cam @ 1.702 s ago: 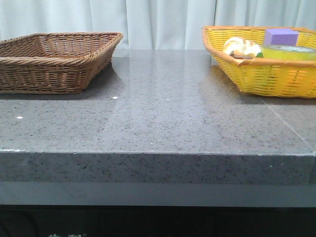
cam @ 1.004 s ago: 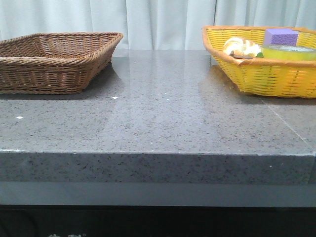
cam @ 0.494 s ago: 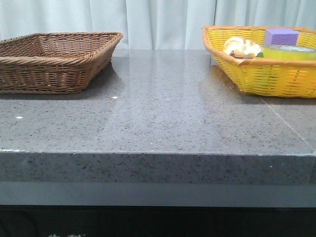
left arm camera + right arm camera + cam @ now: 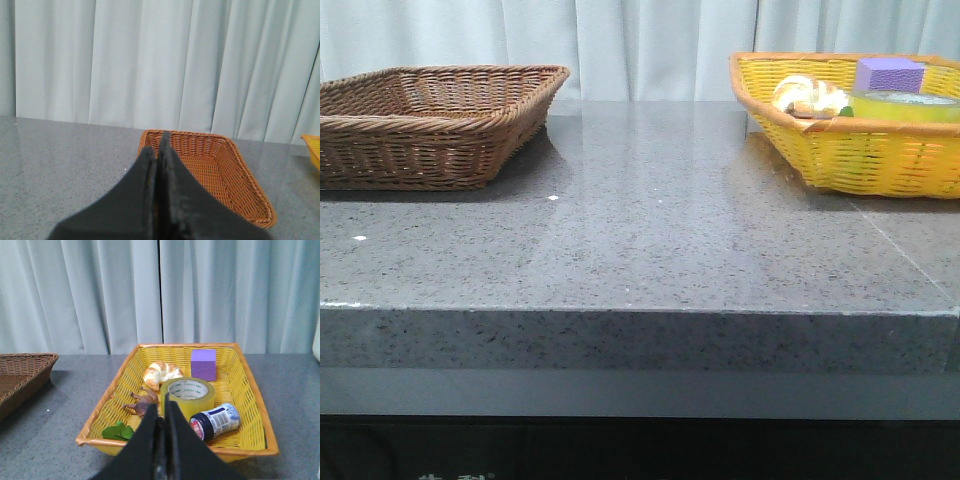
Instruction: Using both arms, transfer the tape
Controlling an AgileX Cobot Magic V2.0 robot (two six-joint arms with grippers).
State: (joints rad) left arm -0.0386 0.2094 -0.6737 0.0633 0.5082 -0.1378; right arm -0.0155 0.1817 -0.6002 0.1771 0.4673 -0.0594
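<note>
Item: tape (image 4: 187, 396), one squat roll of translucent yellow packing tape. Location: lying flat in the yellow basket (image 4: 125, 371), near its middle, between the croissant (image 4: 161, 373) and the small jar (image 4: 215, 420), with the purple cube (image 4: 203, 364) behind it. In the front view only its upper edge (image 4: 905, 104) shows above the basket wall.

Other contents of the yellow basket: a brown animal figure (image 4: 142, 403); a sprig of green leaves (image 4: 118, 432).

Second container: brown wicker basket (image 4: 430, 120), on the left of the grey stone surface (image 4: 650, 230), well apart from the yellow one (nothing visible inside it from either view).

Right pincer (image 4: 163, 427): fingers pressed together, holding nothing, raised in front of the yellow basket and pointed toward the tape.

Left pincer (image 4: 156, 160): fingers likewise together, empty, facing the brown basket.

Progress: judged as not begun. The tape is untouched; pick-up, the pass between arms and set-down all remain.

Markings: green print runs around the tape's pale inner core, too small to read. The jar carries a blue and white label with red, its text illegible.
</note>
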